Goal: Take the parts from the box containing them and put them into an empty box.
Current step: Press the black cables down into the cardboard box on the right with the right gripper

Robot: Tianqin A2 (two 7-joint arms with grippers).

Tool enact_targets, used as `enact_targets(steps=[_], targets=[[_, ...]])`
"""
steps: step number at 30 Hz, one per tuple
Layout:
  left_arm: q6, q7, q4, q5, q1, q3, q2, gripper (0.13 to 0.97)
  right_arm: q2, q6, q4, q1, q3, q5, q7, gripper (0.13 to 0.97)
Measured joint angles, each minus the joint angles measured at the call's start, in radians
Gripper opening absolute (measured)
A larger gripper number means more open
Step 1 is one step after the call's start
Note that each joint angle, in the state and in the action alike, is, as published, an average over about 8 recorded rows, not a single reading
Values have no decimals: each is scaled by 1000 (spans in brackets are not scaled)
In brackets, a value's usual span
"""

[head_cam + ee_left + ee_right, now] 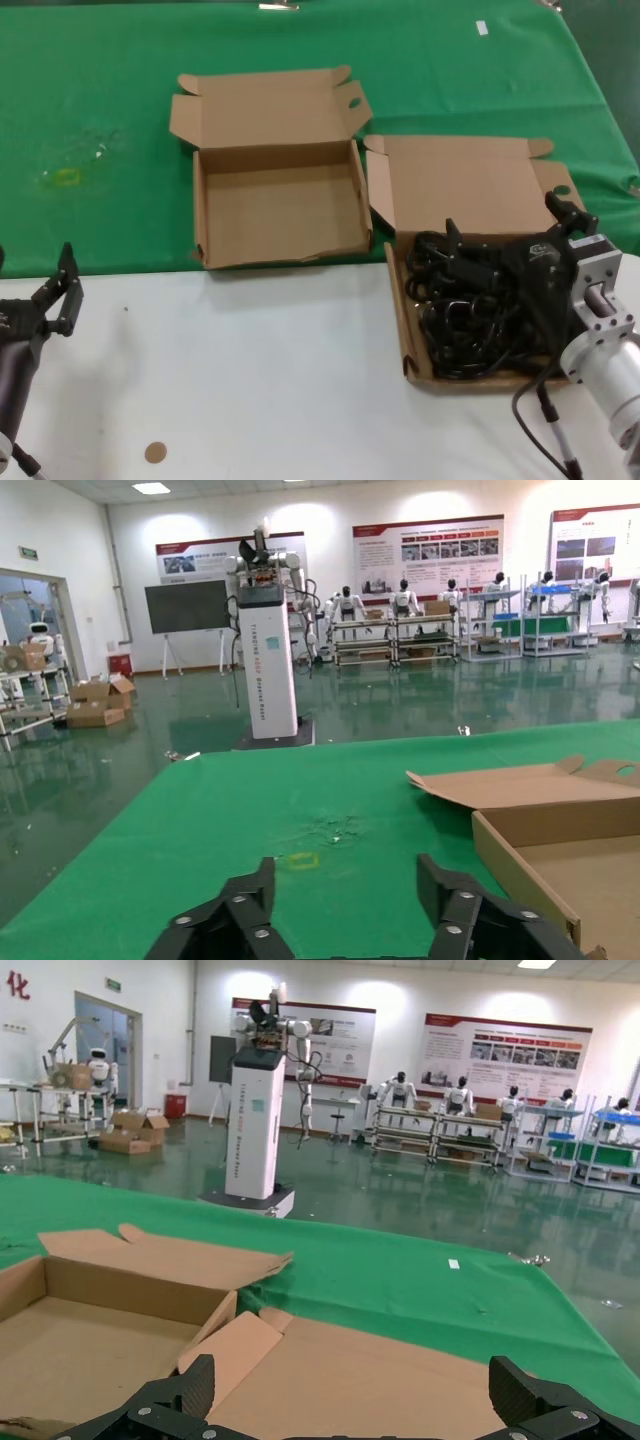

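Note:
The box containing the parts (pixel 409 330) lies at the right with its lid (pixel 460 190) folded back. Black coiled cables (pixel 465 310) fill it. Just above them hovers my right gripper (pixel 508 225), open and holding nothing. The right wrist view shows that gripper (pixel 355 1385) in front of the lid (pixel 380 1370), with the cables hidden. The empty box (pixel 280 205) sits left of the full one, with its ragged rim toward me; it also shows in the wrist views (pixel 90 1330) (pixel 560 830). My left gripper (pixel 62 290) is closing, still partly open, at the table's left edge, facing the green cloth (pixel 345 885).
A green cloth (pixel 100 100) covers the far half of the table and a white surface (pixel 250 380) the near half. A small brown disc (pixel 154 452) lies near the front edge. A yellowish mark (pixel 65 177) stains the cloth at the left.

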State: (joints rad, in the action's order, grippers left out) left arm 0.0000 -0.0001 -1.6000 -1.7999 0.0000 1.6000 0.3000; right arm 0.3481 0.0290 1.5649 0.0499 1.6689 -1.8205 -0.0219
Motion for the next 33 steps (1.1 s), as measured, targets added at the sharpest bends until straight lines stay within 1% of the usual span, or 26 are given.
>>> enact_targets(steps=[6,7,11,15,16,19,25,27,33], targets=[[0,0,0,0,0,0,0,467,121,56,10,19,89,-88,-8,966],[0,0,0,0,0,0,0,467,147,63,10,25,107,-105,-10,966],[0,0,0,0,0,0,0,377,258,75,12,50,179,-164,-17,966],[0,0,0,0,0,0,0,287,363,57,10,78,238,-193,-16,966],[0,0,0,0,0,0,0,287,388,49,9,86,250,-195,-14,966],[0,0,0,0,0,0,0,287,458,13,5,112,284,-188,-6,966],[0,0,0,0,0,0,0,206,585,-97,-7,171,339,-123,34,966],[0,0,0,0,0,0,0,179,620,-145,-12,192,351,-92,52,966],[0,0,0,0,0,0,0,157,693,-329,-25,261,362,1,83,966]])
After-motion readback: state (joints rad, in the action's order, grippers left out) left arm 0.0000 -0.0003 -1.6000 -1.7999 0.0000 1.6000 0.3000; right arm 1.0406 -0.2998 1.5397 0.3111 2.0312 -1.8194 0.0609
